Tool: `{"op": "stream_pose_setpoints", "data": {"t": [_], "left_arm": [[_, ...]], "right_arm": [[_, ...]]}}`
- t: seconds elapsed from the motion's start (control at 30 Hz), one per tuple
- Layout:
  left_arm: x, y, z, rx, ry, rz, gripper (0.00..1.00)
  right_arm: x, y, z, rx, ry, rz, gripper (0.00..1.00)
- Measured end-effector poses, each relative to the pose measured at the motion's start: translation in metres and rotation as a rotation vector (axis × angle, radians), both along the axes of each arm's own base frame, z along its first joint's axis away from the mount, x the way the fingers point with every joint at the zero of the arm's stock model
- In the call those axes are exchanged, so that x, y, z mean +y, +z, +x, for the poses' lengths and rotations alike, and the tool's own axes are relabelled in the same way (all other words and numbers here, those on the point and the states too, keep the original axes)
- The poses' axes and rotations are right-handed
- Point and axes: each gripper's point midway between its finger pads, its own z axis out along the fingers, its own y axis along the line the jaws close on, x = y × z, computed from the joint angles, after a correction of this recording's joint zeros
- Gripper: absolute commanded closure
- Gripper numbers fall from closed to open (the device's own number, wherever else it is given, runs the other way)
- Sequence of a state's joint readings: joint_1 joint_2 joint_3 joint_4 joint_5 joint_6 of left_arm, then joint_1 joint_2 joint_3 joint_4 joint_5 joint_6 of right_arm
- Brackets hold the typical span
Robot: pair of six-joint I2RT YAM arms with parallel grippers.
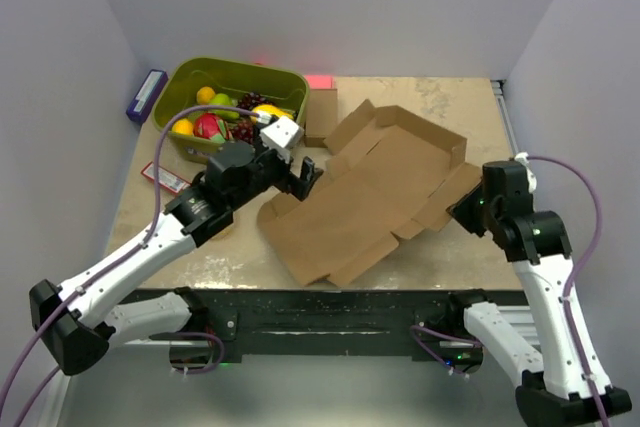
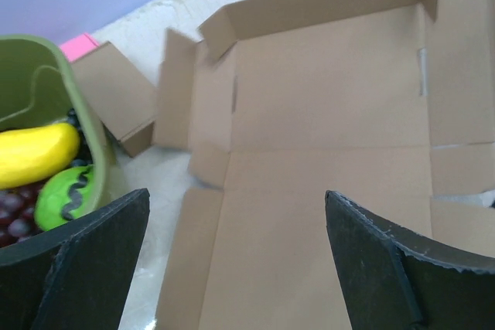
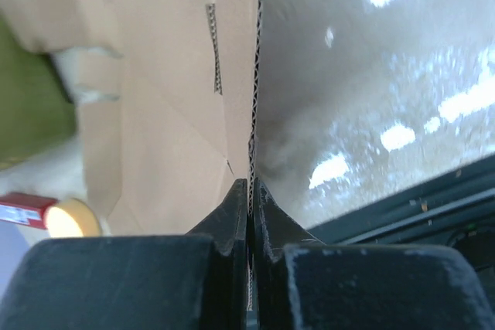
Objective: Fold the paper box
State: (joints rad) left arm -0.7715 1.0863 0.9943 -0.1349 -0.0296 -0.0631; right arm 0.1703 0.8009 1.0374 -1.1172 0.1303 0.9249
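Note:
The paper box is a large brown die-cut sheet held up at its right side over the middle of the table, with its far and right flaps raised. In the top view my left gripper hovers at the sheet's left edge. The left wrist view shows that gripper open wide above the paper box, with nothing between the fingers. My right gripper is at the sheet's right side. In the right wrist view its gripper is shut on the corrugated edge of a flap of the paper box, which stands upright.
A green bin of fruit stands at the back left, its rim close to my left gripper. A small brown box sits beside it. A purple box leans at the left wall. A tape roll lies near the sheet.

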Motion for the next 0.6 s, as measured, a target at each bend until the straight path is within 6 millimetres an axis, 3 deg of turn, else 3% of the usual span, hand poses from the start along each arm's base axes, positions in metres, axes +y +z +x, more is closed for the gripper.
{"op": "stream_pose_setpoints", "data": {"t": [0.23, 0.4, 0.6], "left_arm": [[0.062, 0.046, 0.024, -0.076, 0.127, -0.145, 0.00], [0.075, 0.063, 0.022, -0.085, 0.111, -0.214, 0.00], [0.079, 0.072, 0.021, -0.067, 0.062, -0.285, 0.00]], "right_arm": [[-0.017, 0.093, 0.003, -0.332, 0.019, -0.082, 1.00], [-0.007, 0.142, 0.005, -0.560, 0.118, -0.089, 1.00], [0.021, 0.179, 0.017, -0.723, 0.322, -0.104, 1.00]]}}
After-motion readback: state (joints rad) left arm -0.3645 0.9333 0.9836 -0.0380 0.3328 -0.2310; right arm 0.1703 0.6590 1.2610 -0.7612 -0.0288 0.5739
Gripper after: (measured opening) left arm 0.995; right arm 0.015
